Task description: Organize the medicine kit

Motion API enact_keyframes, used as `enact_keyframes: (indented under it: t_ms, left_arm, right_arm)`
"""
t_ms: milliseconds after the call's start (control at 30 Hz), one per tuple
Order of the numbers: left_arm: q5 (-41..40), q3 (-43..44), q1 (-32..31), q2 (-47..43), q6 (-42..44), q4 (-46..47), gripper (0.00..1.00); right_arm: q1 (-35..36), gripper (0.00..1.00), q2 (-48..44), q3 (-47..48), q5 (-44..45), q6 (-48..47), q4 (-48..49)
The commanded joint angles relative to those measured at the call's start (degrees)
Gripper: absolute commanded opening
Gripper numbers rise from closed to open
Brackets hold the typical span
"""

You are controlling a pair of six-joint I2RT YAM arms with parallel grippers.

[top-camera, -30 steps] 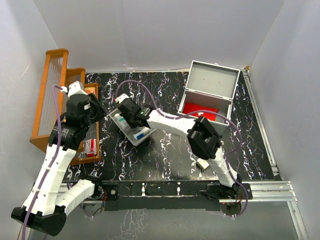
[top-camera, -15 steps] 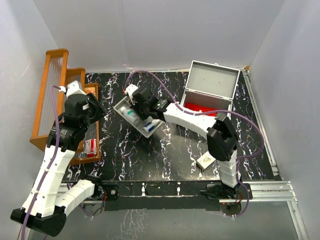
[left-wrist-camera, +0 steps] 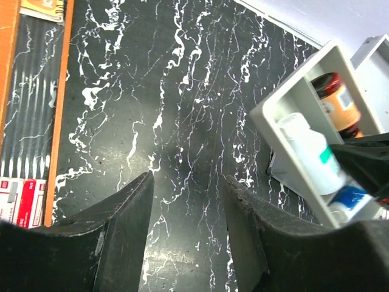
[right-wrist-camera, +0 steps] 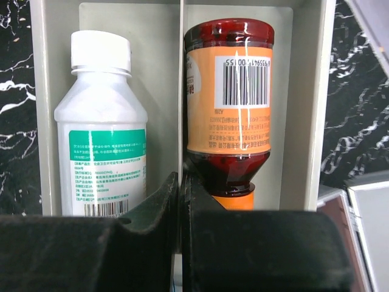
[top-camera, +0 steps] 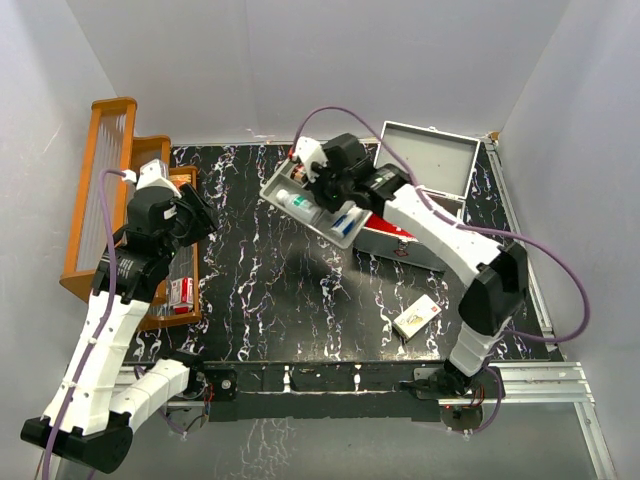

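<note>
The medicine kit (top-camera: 430,160) stands open at the back right, lid upright, a red pouch (top-camera: 385,235) in its base. My right gripper (top-camera: 325,188) is shut on the middle divider (right-wrist-camera: 181,73) of a small grey tray (top-camera: 300,221), which hangs tilted in the air just left of the kit. In the tray lie a white bottle (right-wrist-camera: 103,146) and a brown bottle with an orange label (right-wrist-camera: 228,103). My left gripper (left-wrist-camera: 188,179) is open above bare table, with nothing between its fingers. From the left wrist, the tray (left-wrist-camera: 267,109) shows at the right.
A wooden rack (top-camera: 100,190) runs along the left edge, and red-and-white boxes (top-camera: 181,292) lie on its lower shelf. A small white box (top-camera: 417,316) lies on the black marbled table near the front right. White walls close in the table.
My right arm has lifted the tray and carried it right and back, from the table's left-middle to the open kit's edge. The left arm has barely moved.
</note>
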Motion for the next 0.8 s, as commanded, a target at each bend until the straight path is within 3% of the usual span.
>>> enact_keyframes:
  t_ms: [0,400,567,633,767]
  left_arm:
    - [5.27,-0.70,0.14,0.11,-0.58,1.38,0.49]
    - [12.61,-6.24,0.14,1.55,-1.32,5.63,0.69]
    - [15.69,-7.12,0.09,3.80,-0.83,7.98,0.80]
    - [16.38,-6.66,0.14,5.20,-0.60,8.40,0.97]
    - [17.09,-6.31,0.08,7.68,-0.66,8.98,0.99]
  right_arm:
    - [-5.16,0.00,-7.43,0.42,-7.52,-6.92,2.85]
    - [-21.97,0.00,-9.95,2.06,-20.46,-15.84,-5.42]
    - [-24.68,0.00,-10.61,-0.66,-21.33,-18.58,-7.67]
    - [-25.55,0.00,-11.28,-1.81,-21.79,-19.67,-7.58]
    - [-26.92,0.00,-12.59,-4.21,-22.57,-21.82,-6.93]
